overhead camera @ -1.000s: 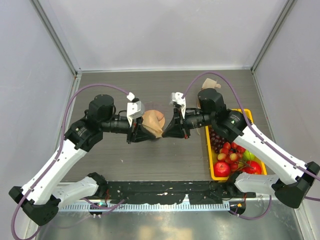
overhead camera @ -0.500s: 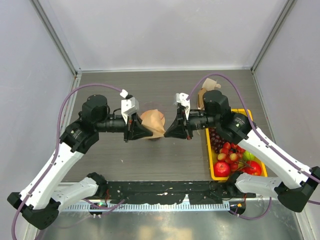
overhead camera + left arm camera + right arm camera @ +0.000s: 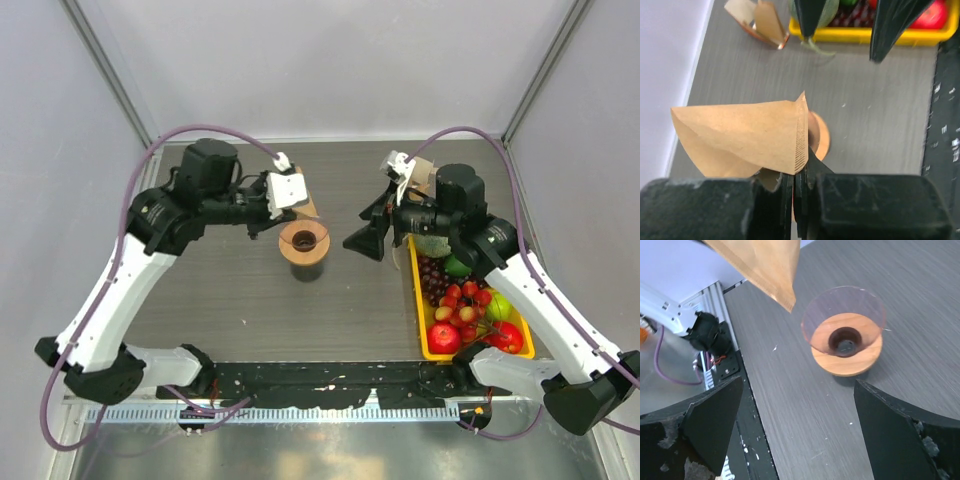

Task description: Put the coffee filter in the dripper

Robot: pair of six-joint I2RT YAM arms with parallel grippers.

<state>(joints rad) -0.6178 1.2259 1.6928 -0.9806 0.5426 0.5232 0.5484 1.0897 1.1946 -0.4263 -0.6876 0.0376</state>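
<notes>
Paper filter pinched in the left fingers (image 3: 788, 197), hanging in the air just beside the dripper (image 3: 845, 340).

The left fingers are pressing shut on the lower edge of the coffee filter (image 3: 745, 132), holding the tan paper cone up off the bench (image 3: 220, 290). The cone is hanging close to the dripper's rim, not inside it. The dripper is standing upright on its round wooden collar mid-bench, mouth up. The right fingers (image 3: 707, 422) are gaping wide with nothing between them, hovering near the dripper on its other side. A yellow tray (image 3: 920, 36) of fruit is sitting along the right edge, and a bunch of paper filters (image 3: 762, 22) is lying beyond it.
</notes>
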